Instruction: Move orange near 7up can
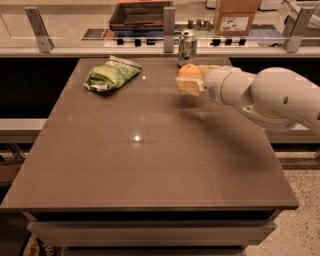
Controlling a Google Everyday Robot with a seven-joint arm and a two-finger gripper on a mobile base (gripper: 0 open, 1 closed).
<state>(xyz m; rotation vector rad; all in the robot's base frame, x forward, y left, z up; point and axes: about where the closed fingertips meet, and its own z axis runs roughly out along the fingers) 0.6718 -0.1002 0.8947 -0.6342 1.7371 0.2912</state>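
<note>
The orange (189,71) is held in my gripper (188,80), a little above the brown table (150,150) near its far edge. The gripper's cream fingers (186,86) are shut around the fruit. The 7up can (187,47), silver and green, stands upright at the table's far edge, just behind the orange and slightly left of it. My white arm (265,97) reaches in from the right.
A green snack bag (111,74) lies at the far left of the table. Behind the table runs a counter with metal posts (169,27), a cardboard box (236,17) and a dark tray (137,15).
</note>
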